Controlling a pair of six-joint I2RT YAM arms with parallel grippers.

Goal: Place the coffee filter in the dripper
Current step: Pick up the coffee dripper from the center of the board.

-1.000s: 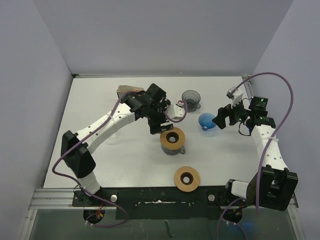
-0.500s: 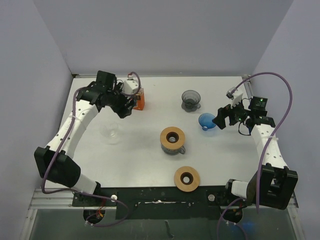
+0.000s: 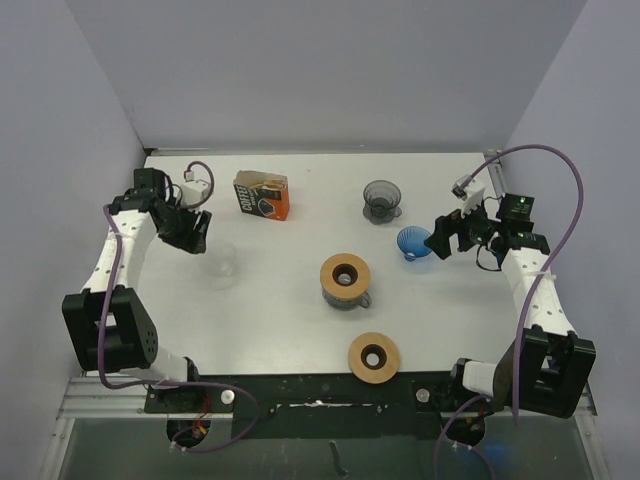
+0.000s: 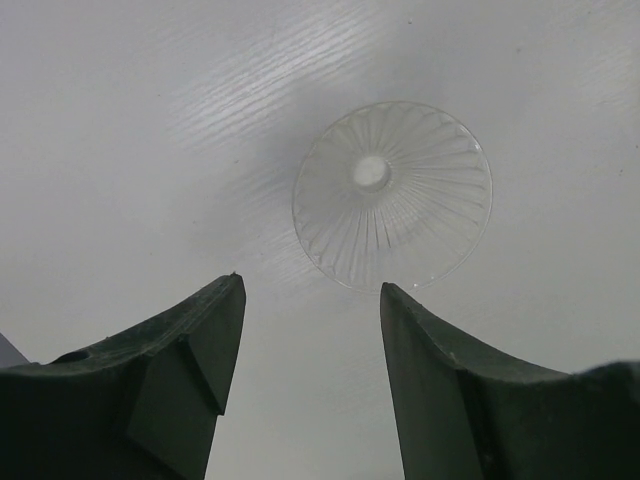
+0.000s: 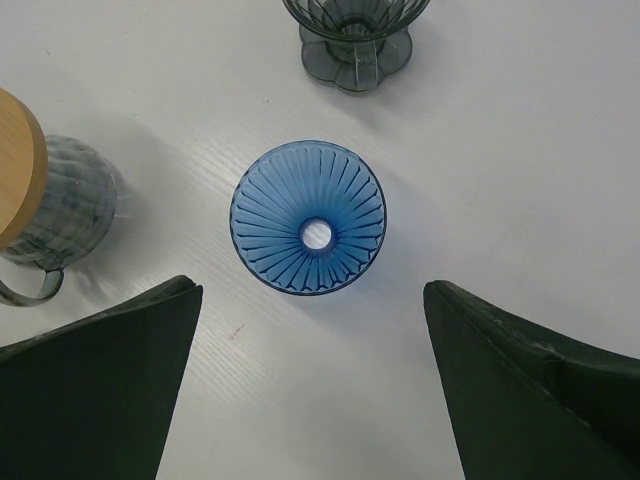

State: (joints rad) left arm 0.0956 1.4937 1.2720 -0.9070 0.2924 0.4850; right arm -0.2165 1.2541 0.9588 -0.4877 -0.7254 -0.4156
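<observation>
Since the frame half a second ago, my left arm has swung away from the orange-and-black coffee filter box (image 3: 261, 193) to the table's left edge; the right arm has not moved. The left gripper (image 3: 190, 235) (image 4: 310, 285) is about half open with nothing between its fingers (image 4: 170, 380). The filter box lies at the rear of the white table (image 3: 270, 320), well apart from this gripper, to its right and farther back. I see no loose filter. In the left wrist view, a clear ribbed dripper (image 4: 392, 195) (image 3: 225, 262) sits mouth-up just beyond the fingertips, offset toward the right finger and touching neither. The right gripper (image 3: 440, 240) (image 5: 310, 290) is likewise parted and empty, hovering with a blue ribbed dripper (image 5: 308, 216) (image 3: 412, 243) centred ahead of its fingers. A smoky grey dripper (image 3: 381, 199) (image 5: 355, 30) stands behind the blue one. A glass carafe with a wooden collar (image 3: 345, 280) (image 5: 40, 210) occupies mid-table; a second wooden ring (image 3: 374, 356) lies nearer the bases.
</observation>
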